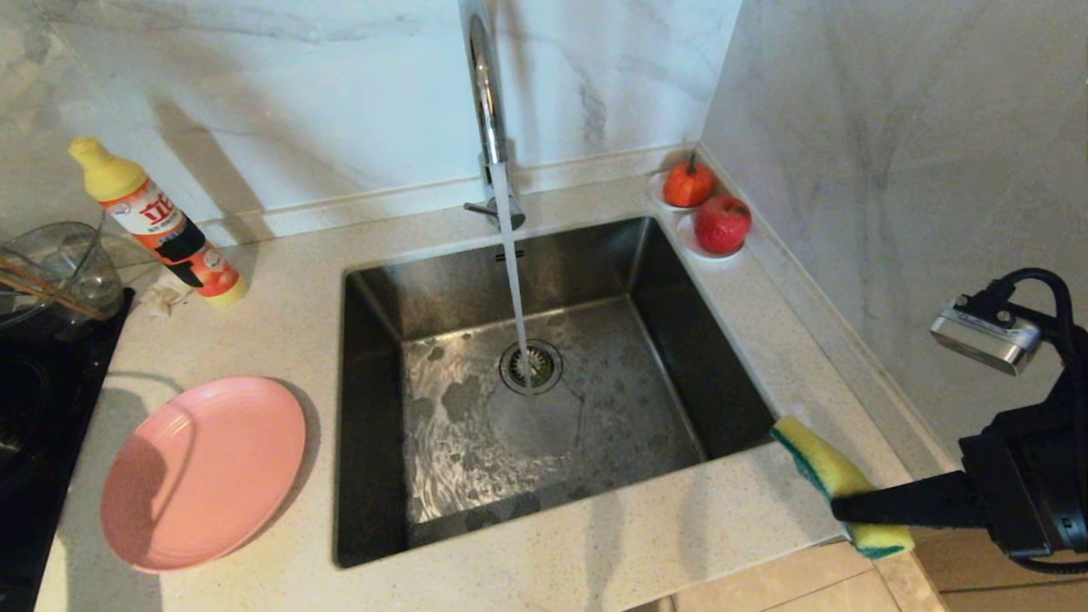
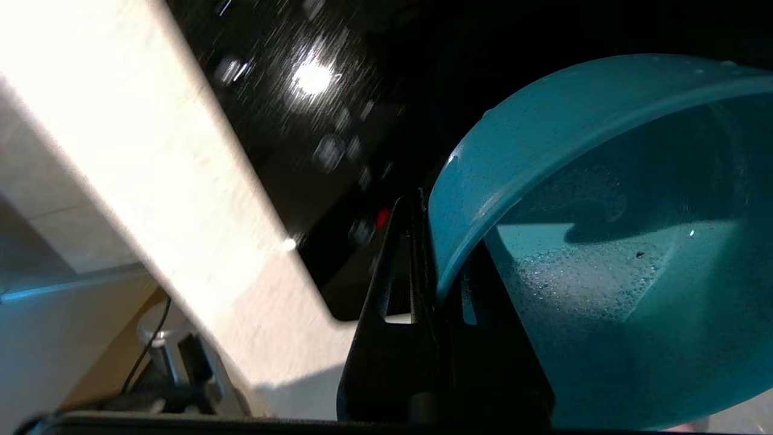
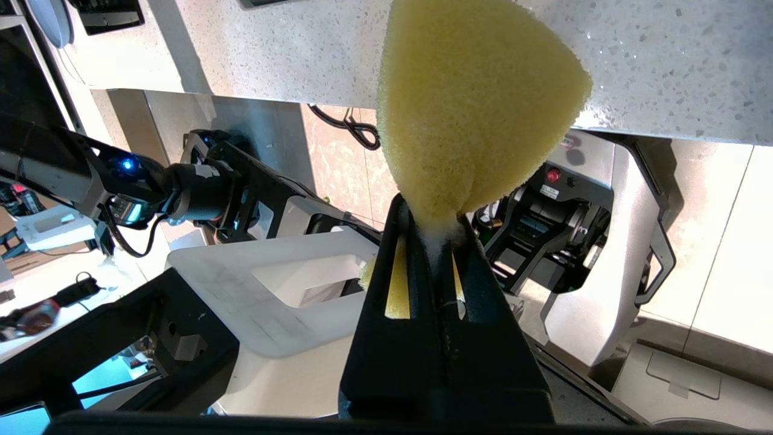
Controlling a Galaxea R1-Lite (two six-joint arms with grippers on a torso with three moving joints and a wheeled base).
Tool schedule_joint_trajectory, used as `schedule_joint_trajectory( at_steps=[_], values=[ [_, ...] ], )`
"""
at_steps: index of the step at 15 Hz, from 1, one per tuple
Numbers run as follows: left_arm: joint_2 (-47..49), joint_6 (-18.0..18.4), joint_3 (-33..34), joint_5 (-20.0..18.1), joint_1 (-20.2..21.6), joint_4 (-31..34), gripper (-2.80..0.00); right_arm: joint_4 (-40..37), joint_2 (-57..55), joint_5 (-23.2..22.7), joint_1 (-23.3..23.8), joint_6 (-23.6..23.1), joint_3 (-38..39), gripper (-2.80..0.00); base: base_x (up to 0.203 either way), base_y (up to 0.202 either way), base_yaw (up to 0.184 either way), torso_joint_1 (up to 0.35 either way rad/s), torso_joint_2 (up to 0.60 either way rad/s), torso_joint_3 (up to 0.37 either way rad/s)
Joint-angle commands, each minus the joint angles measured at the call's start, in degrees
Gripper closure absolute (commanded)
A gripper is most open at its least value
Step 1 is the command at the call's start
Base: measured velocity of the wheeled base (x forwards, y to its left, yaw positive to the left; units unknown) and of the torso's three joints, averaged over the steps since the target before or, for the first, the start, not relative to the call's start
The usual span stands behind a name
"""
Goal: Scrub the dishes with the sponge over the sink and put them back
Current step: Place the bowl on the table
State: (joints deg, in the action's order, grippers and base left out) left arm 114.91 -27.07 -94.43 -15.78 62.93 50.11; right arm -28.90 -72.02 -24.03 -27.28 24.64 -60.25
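From the head, we cannot see our left gripper at all; only the left wrist view shows the teal bowl (image 2: pixel 604 241), cut by the frame's right and lower edges. Left of the sink (image 1: pixel 374 408), the glass bowl (image 1: pixel 51 263) and the chopsticks (image 1: pixel 47 293) in it run off the frame edge. The faucet (image 1: pixel 486 102) loses its top to the upper edge. Our right gripper's (image 1: pixel 837 508) jaws bury the sponge's (image 1: pixel 837 480) middle, beside the sink's near right corner.

Home kitchen, steel sink (image 1: pixel 374 408) under running faucet (image 1: pixel 487 102), speckled countertop (image 1: pixel 280 340), dish-soap bottle (image 1: pixel 157 223)
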Motion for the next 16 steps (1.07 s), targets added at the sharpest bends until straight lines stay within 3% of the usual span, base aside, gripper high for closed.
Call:
schedule_joint_trajectory(
  at_steps=[1, 7, 16],
  values=[
    [4.63, 0.43, -3.33, -0.75, 0.09, -0.16, 0.0, -0.19, 0.13, -0.14, 0.04, 0.14, 0.13, 0.0, 0.0, 0.0, 0.0, 0.0, 0.0, 0.0],
    [9.93, 1.42, -8.01, -1.98, 0.13, -4.45, 0.0, -0.16, -0.49, -0.23, 0.64, 0.14, 0.22, 0.0, 0.0, 0.0, 0.0, 0.0, 0.0, 0.0],
    [12.43, 1.85, -11.52, -2.07, 0.09, -3.9, 0.0, -0.19, -0.48, -1.02, 0.74, 0.18, 0.22, 0.0, 0.0, 0.0, 0.0, 0.0, 0.0, 0.0]
  ],
)
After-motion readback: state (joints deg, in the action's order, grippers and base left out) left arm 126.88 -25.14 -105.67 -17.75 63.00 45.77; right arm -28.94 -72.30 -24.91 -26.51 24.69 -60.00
